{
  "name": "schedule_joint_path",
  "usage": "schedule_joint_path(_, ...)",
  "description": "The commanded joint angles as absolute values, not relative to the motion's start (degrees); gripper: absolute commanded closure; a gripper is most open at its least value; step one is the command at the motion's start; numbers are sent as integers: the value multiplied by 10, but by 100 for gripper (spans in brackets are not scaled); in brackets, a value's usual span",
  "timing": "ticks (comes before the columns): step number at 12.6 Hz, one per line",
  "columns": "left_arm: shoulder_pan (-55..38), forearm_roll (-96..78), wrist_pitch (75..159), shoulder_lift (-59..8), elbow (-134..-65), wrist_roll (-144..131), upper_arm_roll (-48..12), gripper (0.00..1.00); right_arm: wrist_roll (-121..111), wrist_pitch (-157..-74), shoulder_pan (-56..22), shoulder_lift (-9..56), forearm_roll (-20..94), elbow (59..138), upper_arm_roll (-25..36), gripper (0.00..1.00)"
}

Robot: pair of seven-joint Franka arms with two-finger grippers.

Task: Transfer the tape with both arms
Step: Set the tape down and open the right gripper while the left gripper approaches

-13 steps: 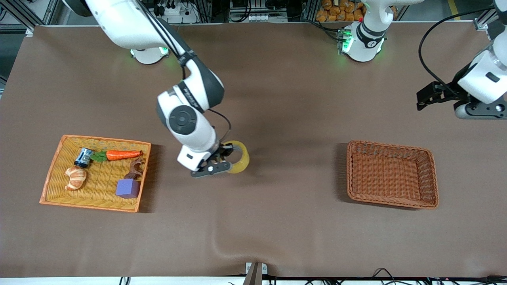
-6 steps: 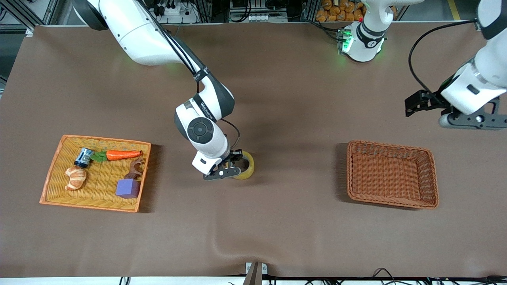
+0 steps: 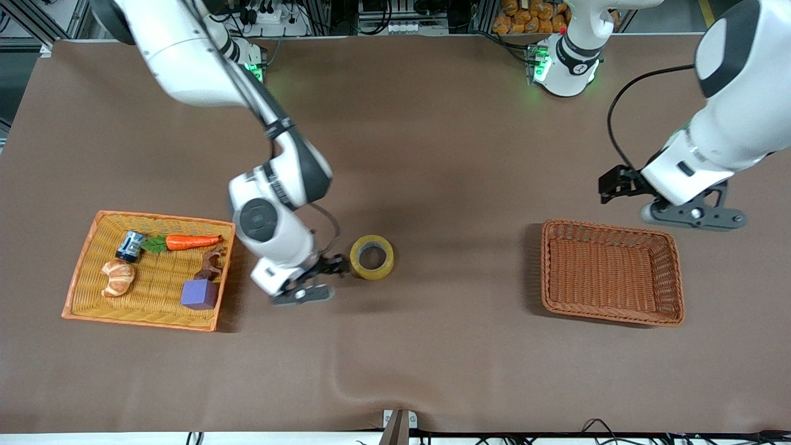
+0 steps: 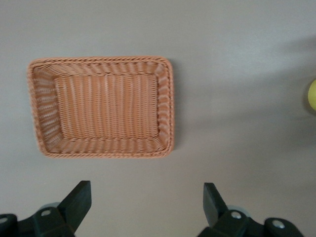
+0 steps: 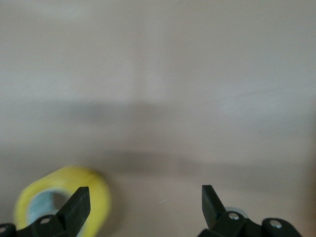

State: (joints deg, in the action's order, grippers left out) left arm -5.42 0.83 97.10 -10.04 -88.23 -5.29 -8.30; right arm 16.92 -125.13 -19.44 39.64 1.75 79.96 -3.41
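Observation:
The tape, a yellowish roll with a grey core, lies flat on the brown table near the middle. My right gripper is open and empty, low beside the tape toward the right arm's end, its jaws apart from the roll. In the right wrist view the tape sits next to one finger of the open right gripper. My left gripper is open and empty, in the air over the table just past the brown basket. The left wrist view shows the left gripper, the basket and the tape's edge.
A yellow wicker tray toward the right arm's end holds a carrot, a can, a toy croissant, a purple cube and a brown figure. The brown basket holds nothing. The cloth has a wrinkle near the front edge.
My right gripper let go of the tape, which now lies flat, and drew back toward the yellow tray. My left arm came down and in toward the brown basket.

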Motion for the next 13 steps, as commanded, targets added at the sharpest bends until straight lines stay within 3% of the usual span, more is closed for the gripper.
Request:
schedule_joint_path(1, -97, 1, 998, -133, -875, -110, -82, 0, 105, -1189, -120, 333, 17, 839, -46, 0)
schedule_joint_path(6, -195, 3, 1075, -221, -856, -315, -81, 0, -12, -1168, -27, 192, -1, 976, -45, 0)
schedule_joint_path(13, -303, 3, 1201, -389, -760, -505, -76, 0, -80, -1107, 1, 110, -4, 977, -45, 0)
